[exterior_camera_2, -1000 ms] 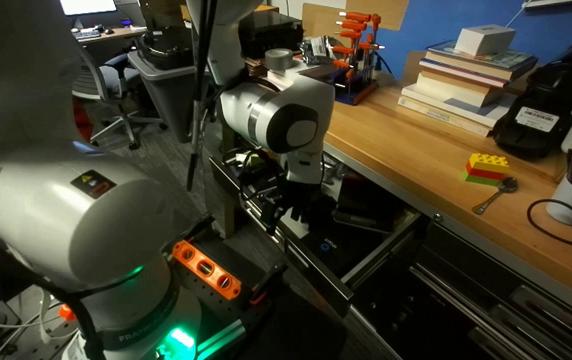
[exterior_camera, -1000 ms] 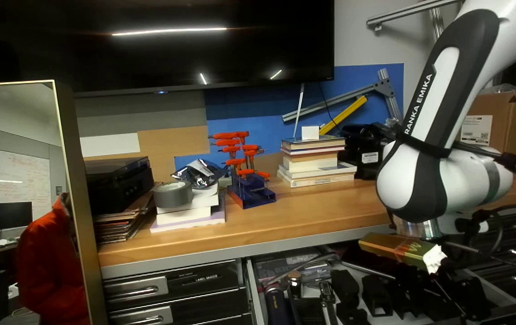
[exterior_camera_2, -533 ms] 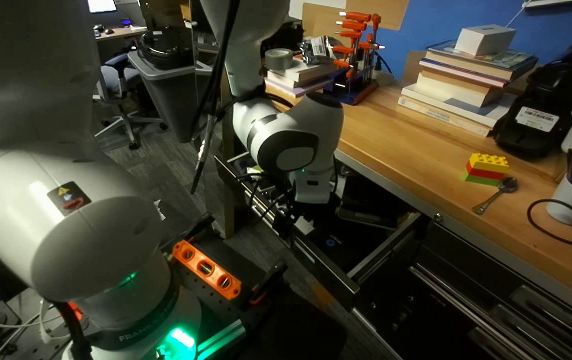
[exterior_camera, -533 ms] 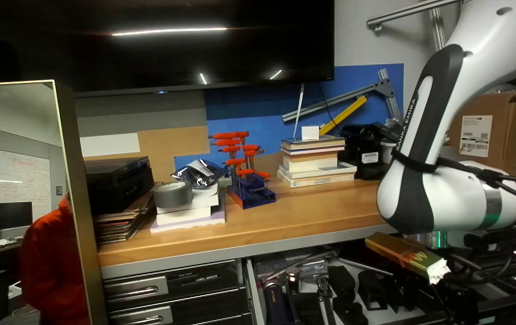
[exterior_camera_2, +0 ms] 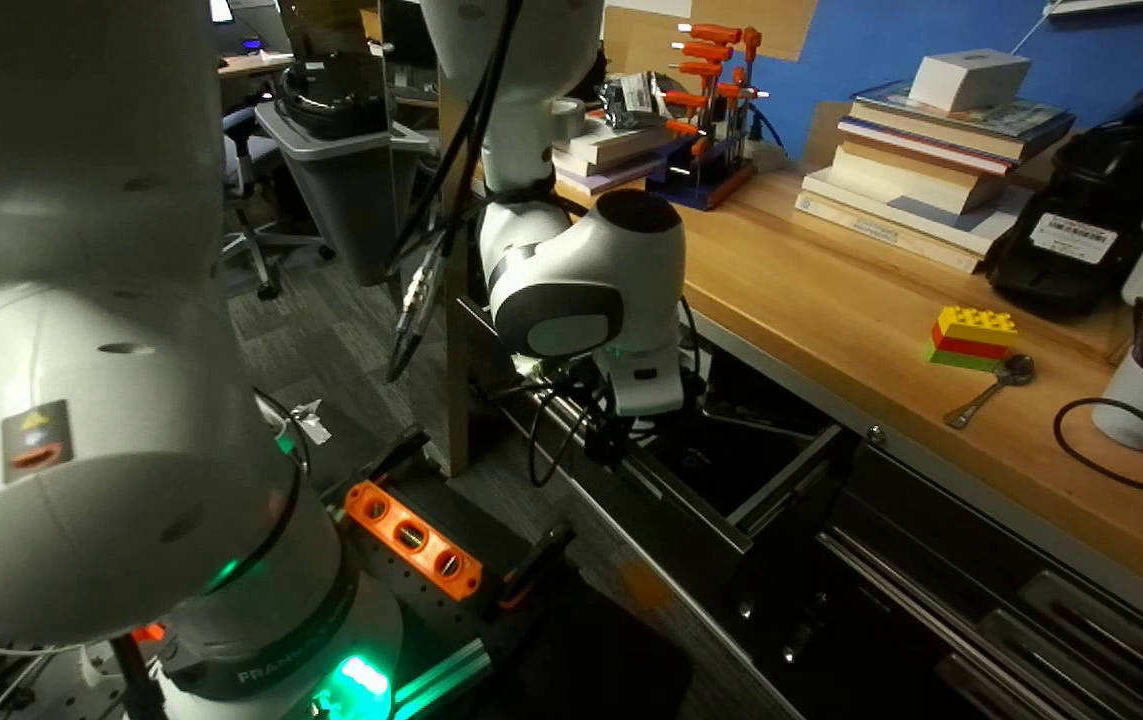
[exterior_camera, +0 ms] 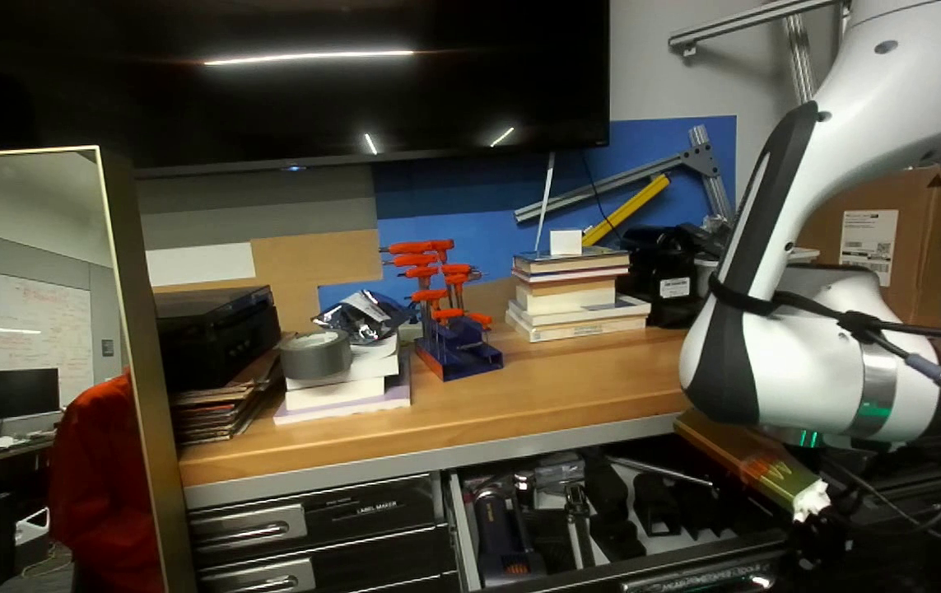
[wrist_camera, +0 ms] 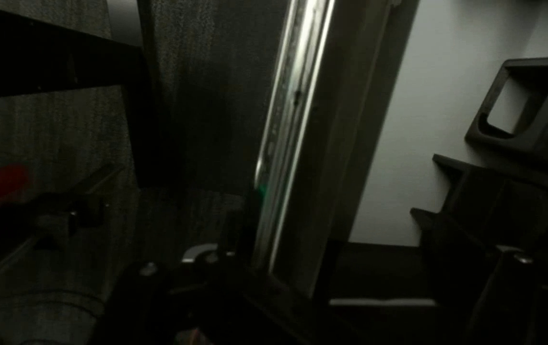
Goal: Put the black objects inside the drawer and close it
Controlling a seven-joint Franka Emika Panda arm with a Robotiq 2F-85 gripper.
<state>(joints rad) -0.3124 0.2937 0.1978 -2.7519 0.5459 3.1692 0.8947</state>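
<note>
The pincer (wrist_camera: 329,268), nearest in the wrist view, has its jaws spread wide, with nothing in its grasp; in that view it appears to straddle the front wall of the drawer (wrist_camera: 350,129), though whether it touches that wall cannot be told. The white arm (exterior_camera: 808,371) stands over the front of the drawer, and in an exterior view a yellow-green box (exterior_camera: 750,463) is seen near its wrist, tilted, above the drawer. The drawer is partly drawn out. Inside it, on its pale bottom, lie the black objects (wrist_camera: 499,201), one showing a squarish opening; near a side of the drawer, in an exterior view, are a dark tool (exterior_camera: 495,527) with an orange-marked end and a metal tool (exterior_camera: 577,519). Above and behind the drawer extends the wooden table (exterior_camera: 519,403), bearing a blue rack (exterior_camera: 470,362) of red-handled tools (exterior_camera: 425,247), a stack of books (exterior_camera: 573,284), and, in an exterior view, toy bricks (exterior_camera_2: 971,337) just beside a spoon (exterior_camera_2: 1016,370). Farthest, high behind the drawer, is a dark screen (exterior_camera: 371,99).
</note>
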